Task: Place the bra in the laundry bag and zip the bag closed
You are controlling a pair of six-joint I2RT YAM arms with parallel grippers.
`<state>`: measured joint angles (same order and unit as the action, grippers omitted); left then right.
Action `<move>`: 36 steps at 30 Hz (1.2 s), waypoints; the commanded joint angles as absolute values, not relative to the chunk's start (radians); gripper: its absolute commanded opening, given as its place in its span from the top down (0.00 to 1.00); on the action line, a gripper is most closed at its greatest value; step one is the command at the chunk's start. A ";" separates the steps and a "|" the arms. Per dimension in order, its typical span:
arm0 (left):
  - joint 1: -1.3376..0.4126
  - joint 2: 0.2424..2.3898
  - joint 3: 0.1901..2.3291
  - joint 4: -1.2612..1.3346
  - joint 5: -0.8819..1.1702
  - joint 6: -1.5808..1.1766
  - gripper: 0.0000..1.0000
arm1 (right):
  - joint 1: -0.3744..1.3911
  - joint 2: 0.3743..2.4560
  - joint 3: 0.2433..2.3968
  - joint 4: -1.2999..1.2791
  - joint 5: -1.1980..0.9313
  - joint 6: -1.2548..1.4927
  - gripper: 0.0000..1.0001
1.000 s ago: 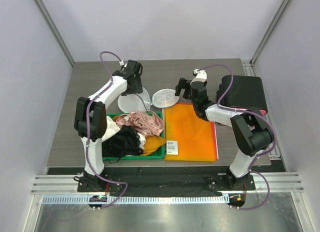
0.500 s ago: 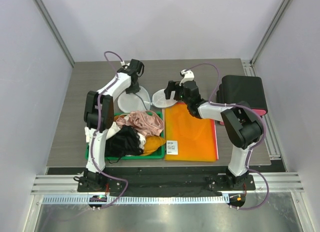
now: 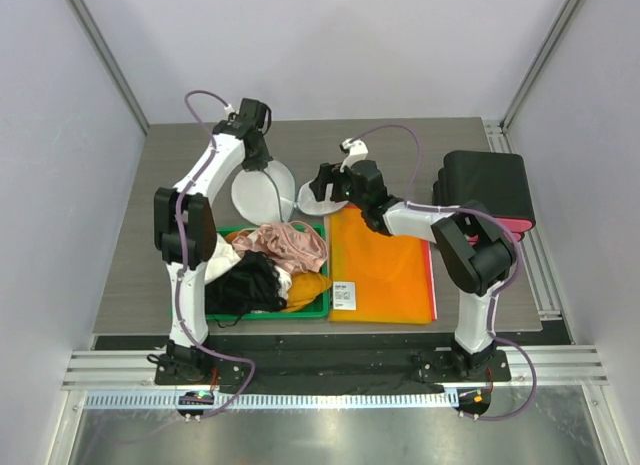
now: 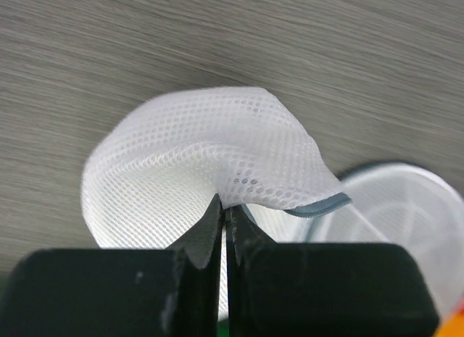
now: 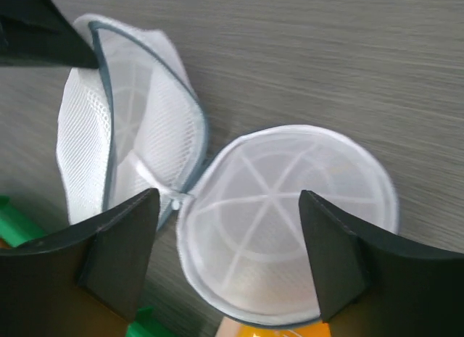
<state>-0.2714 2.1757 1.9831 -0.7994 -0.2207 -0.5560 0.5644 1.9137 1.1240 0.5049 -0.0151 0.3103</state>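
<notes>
While outstretched left gripper [image 4: 222, 210] pinches laundry bag [image 4: 181, 152] mesh, right gripper [image 5: 226, 221] hovers over flap [image 5: 290, 206], spread wide, empty.

Bright even light, soft shadows, wrist foregrounds blurred (gripper fingers).

laundry bag [image 5: 134, 141] mouth gaping, left claw [image 4: 223, 210] at rim

Unzipped, the white mesh laundry bag [image 5: 123, 156] sits on the grey surface [image 5: 362, 61], its dome half tipped up on edge with the rim pinched by the left end effector [image 4: 222, 210]. Its round flap [image 5: 283, 206] lies flat alongside. The black lacy bra [image 3: 245, 283] lies crumpled in a green tray [image 3: 326, 285].
</notes>
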 commanded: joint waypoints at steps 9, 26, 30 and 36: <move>-0.262 2.013 1.921 -0.724 0.155 -0.630 1.00 | 0.575 2.118 1.319 0.456 -0.074 0.425 0.42; -0.262 1.997 1.853 -0.676 0.298 -0.604 1.00 | 0.529 2.276 1.637 0.227 0.179 0.308 0.34; -0.261 2.005 1.894 -0.686 0.293 -0.606 1.00 | 0.531 2.225 1.620 0.198 0.183 0.282 0.29; -0.259 2.054 1.991 -0.722 0.293 -0.610 1.00 | 0.577 2.057 1.465 0.216 0.273 0.212 0.17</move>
